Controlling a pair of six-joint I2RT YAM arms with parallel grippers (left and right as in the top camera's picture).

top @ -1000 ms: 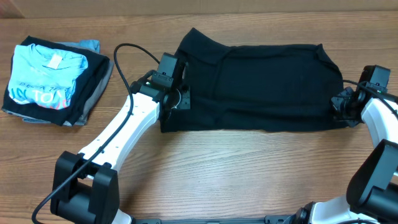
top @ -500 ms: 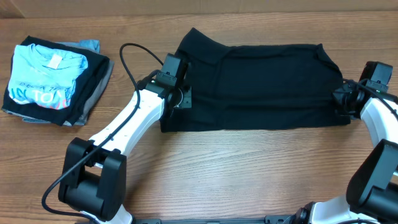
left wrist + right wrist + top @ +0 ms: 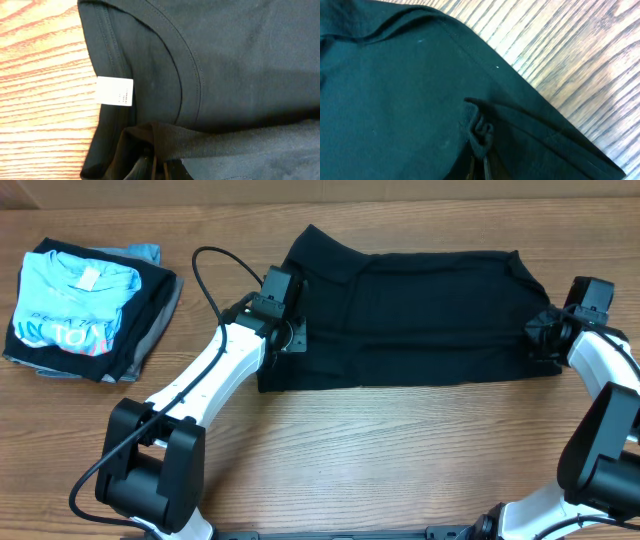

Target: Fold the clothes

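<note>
Right tool [image 3: 546, 338] inward; wrist-only label [image 3: 115, 91], seemingly

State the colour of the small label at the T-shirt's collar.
White. The label stands out against the black T-shirt, clearest in the left wrist view.

Left wrist view, findings. The plain black thin-fabric T-shirt [image 3: 240, 60] fills the frame from 12 through 5 o'clock. Its double-stitched curved neckline [image 3: 195, 75] runs from 12 o'clock down towards centre. A small white rectangular label [image 3: 115, 91] sits at 9 o'clock of centre, at the shirt's edge, just beside the light wood-grain table [image 3: 40, 85]. At 6 o'clock the left gripper [image 3: 155, 167], closed, pinches a bunched ribbed fold of the shirt.
</note>
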